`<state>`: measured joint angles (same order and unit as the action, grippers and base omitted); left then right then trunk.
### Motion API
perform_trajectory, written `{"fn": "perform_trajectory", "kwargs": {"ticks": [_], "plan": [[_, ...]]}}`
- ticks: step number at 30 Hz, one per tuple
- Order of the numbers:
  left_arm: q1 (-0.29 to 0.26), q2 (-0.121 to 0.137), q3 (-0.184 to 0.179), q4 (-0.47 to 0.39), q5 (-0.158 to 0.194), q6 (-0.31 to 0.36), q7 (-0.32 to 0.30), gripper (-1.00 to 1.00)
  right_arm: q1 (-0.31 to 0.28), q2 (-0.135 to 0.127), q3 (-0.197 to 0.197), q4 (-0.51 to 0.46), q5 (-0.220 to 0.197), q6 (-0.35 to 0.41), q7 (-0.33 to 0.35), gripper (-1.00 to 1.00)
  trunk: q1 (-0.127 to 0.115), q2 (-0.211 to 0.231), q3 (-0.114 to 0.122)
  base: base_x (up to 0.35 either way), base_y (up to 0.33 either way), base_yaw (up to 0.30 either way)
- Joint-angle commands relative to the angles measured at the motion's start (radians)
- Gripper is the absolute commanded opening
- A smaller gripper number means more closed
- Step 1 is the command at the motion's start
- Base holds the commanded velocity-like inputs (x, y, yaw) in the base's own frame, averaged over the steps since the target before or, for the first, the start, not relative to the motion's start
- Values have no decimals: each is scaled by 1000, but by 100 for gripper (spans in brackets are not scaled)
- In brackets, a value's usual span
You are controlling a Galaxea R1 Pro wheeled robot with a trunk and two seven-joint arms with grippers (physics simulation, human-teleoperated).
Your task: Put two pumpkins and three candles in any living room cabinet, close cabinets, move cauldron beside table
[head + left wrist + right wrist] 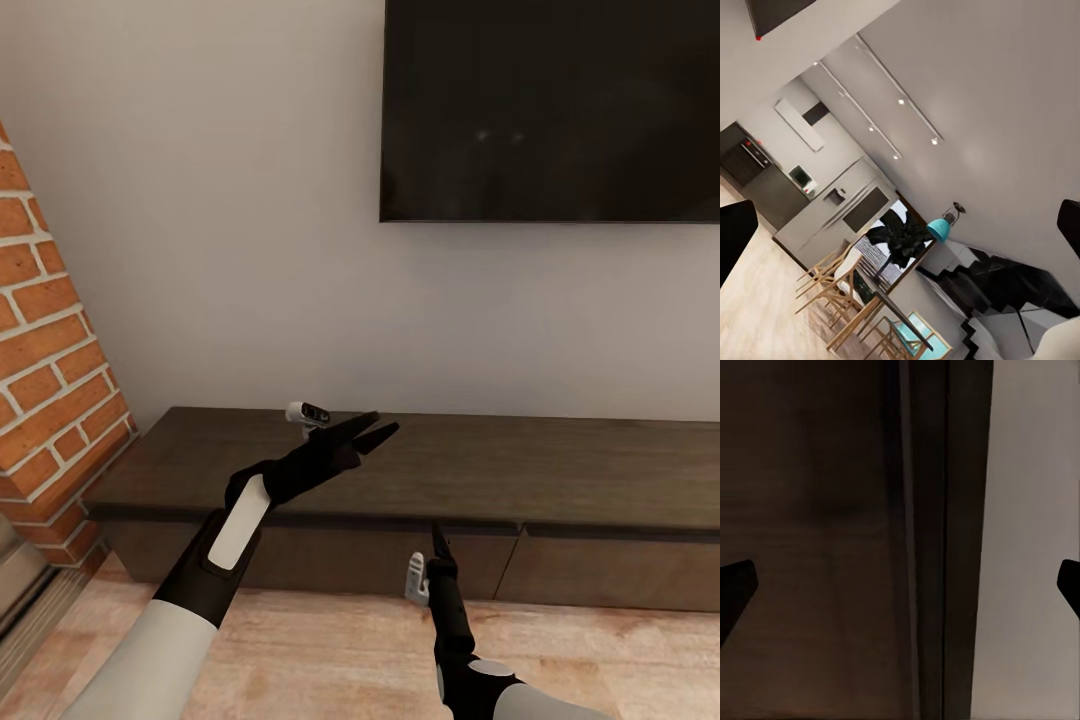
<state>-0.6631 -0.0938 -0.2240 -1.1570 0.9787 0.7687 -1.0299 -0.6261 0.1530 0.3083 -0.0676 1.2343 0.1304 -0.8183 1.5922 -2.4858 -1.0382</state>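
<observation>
The head view holds 1 long dark cabinet [480, 470] with 2 drawer fronts showing, 1 wall-mounted black screen [550, 110] at 1 o'clock, 1 brick pillar [45, 370] at 9 o'clock, and 2 end effectors, left end effector [372, 430] and right end effector [438, 540].

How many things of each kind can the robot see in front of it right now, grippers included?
Low dark wood cabinet: 1
Black wall screen: 1
Brick column: 1
Grippers: 2, the left gripper above the cabinet top and the right gripper by its drawer fronts, both open
Pumpkins, candles, cauldron: 0 in sight
Total: 5
</observation>
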Motion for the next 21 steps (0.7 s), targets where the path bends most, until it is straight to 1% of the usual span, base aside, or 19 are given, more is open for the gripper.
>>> {"fn": "perform_trajectory", "kwargs": {"ticks": [1, 12, 14, 16, 19, 21], "plan": [[0, 0, 0, 1, 0, 0, 0, 100, 0, 0, 0, 0, 0, 0, 5, 100, 0, 0, 0, 0, 0, 0], [1, -1, 0, -5, 0, 0, 0, 100, 0, 0, 0, -1, -1, 0, 14, 100, 0, 0, 0, 0, 0, 0], [2, -1, 0, -4, 0, 0, -1, 100, -1, 0, 0, -1, -1, 0, 14, 100, 8, -14, -6, 0, 0, 0], [1, -2, 0, -5, 0, 0, 0, 100, 0, -1, 0, -1, -1, 0, 14, 100, 9, -15, -14, 0, 0, 0], [2, -2, 0, -5, 0, 0, 0, 100, 0, -1, 0, -1, -1, 0, 13, 100, 9, -15, -14, 0, 0, 0], [1, -2, 0, -7, 0, 0, 1, 100, 0, -1, 0, -1, -1, 0, 13, 100, 10, -15, -22, 0, 0, 0]]}}
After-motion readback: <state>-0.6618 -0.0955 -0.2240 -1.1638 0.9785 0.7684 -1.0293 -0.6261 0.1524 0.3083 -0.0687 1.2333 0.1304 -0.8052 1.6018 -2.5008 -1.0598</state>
